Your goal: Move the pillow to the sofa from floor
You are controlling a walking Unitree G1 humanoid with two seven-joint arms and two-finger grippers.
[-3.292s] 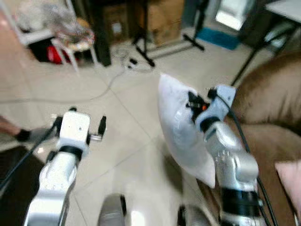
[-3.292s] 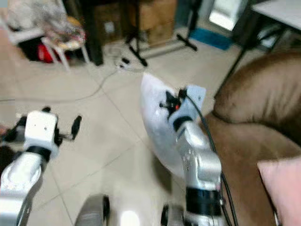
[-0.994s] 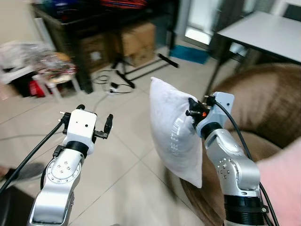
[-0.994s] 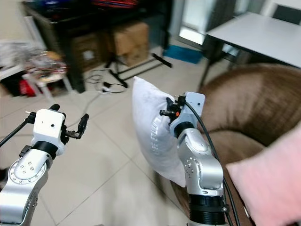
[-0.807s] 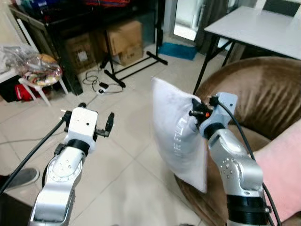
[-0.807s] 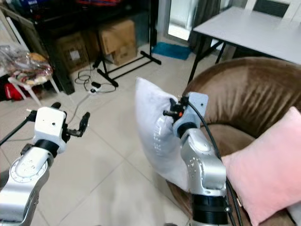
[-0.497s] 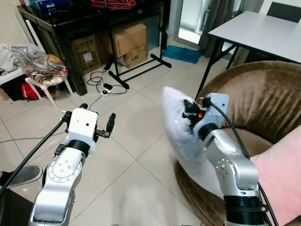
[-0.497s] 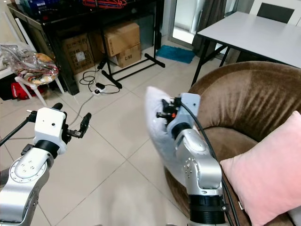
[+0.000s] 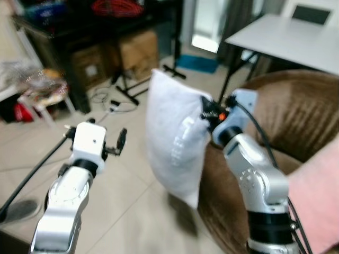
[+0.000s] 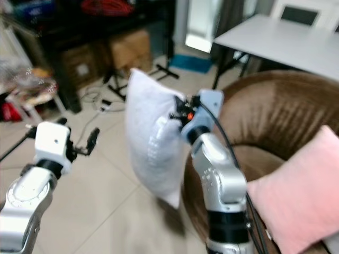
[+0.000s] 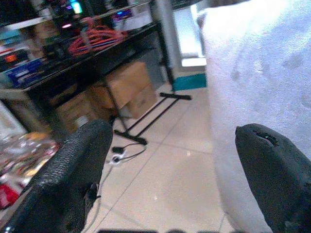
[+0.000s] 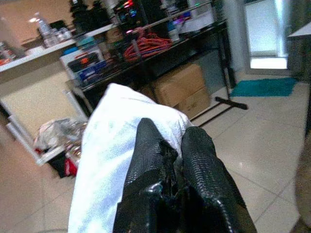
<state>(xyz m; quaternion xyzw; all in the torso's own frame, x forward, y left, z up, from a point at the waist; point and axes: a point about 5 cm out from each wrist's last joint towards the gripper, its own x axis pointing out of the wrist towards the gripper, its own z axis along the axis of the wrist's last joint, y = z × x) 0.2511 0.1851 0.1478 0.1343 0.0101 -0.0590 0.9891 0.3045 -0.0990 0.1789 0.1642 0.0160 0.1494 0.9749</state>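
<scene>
A white pillow hangs upright in the air in front of me, pinched at its upper right edge by my right gripper, which is shut on it. In the right wrist view the two black fingers press together over the white fabric. The pillow's lower corner hangs over the floor just left of the brown sofa. My left gripper is raised to the pillow's left, open and empty; the left wrist view has the pillow close beside the wide-apart fingers.
A pink cushion lies on the sofa seat at the right. A grey table stands behind the sofa. Cardboard boxes, a black stand and cables lie on the tiled floor at the back left, with a small stool.
The right arm has swung the pillow leftward and upright, so it hangs higher and broader in front of me. The view is now blurred. The left arm has moved higher too.
</scene>
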